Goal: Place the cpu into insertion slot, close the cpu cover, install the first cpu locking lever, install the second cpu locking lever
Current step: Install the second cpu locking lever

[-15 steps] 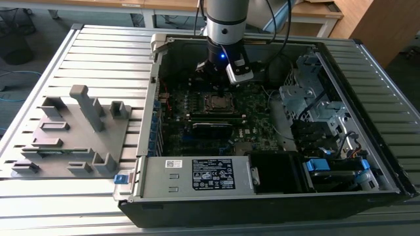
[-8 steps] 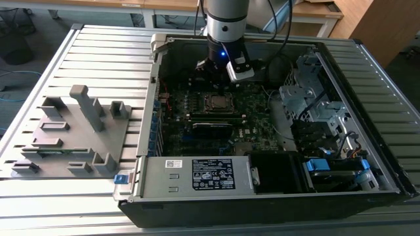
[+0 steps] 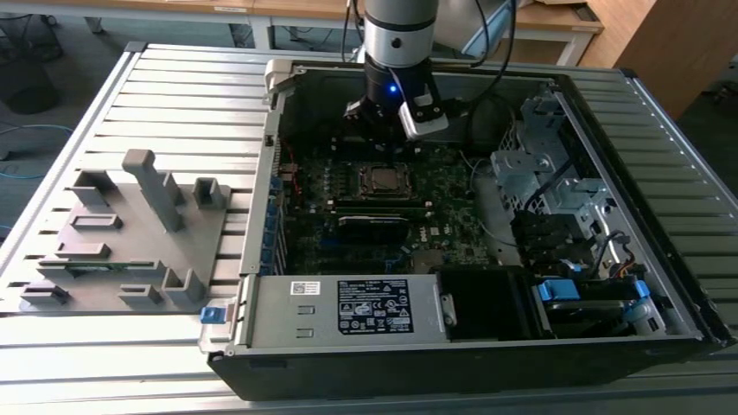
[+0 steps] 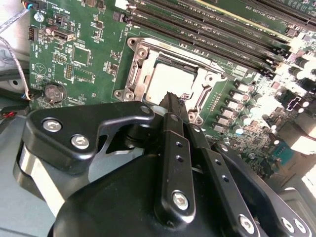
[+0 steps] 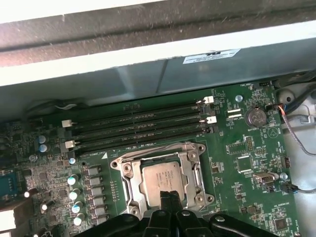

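Cpu [image 5: 163, 178] seated in insertion slot [image 5: 129, 183], cpu cover [image 5: 195, 163] down around it.
Pincer [image 5: 170, 196] shut, empty, tips poised at socket's 6 o'clock edge in the first wrist view; memory slots [image 5: 138, 129] at 12 o'clock beyond.

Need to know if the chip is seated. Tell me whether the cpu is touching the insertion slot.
Touching. In the first wrist view the cpu lies flat inside the insertion slot, its metal frame surrounding it. The second wrist view shows the same, with the shut pincer at the socket's edge.
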Controlling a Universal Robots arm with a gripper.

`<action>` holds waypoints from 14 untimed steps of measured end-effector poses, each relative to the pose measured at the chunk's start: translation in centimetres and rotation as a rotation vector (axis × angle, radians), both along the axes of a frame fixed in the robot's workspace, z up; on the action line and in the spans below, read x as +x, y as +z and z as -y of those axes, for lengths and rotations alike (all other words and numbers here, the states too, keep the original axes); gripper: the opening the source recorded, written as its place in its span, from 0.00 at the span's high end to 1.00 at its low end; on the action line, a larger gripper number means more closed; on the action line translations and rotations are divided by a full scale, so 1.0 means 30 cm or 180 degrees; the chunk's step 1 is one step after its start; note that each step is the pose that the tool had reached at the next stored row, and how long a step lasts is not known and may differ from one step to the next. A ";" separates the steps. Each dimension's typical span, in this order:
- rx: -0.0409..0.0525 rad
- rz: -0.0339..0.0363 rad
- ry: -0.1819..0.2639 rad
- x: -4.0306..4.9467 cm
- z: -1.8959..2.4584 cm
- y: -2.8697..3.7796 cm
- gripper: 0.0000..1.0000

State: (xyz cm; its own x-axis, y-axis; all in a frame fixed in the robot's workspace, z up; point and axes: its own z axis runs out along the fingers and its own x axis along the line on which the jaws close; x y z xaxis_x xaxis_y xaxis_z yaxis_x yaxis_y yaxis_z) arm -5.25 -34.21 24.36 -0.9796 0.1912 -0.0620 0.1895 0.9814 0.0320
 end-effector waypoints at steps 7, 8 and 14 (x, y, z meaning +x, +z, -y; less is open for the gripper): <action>0.0000 -0.0024 0.0001 0.001 0.000 0.002 0.90; 0.0000 -0.0072 0.0000 0.001 0.000 0.002 0.90; -0.0002 -0.0184 0.0000 0.002 0.000 0.001 0.90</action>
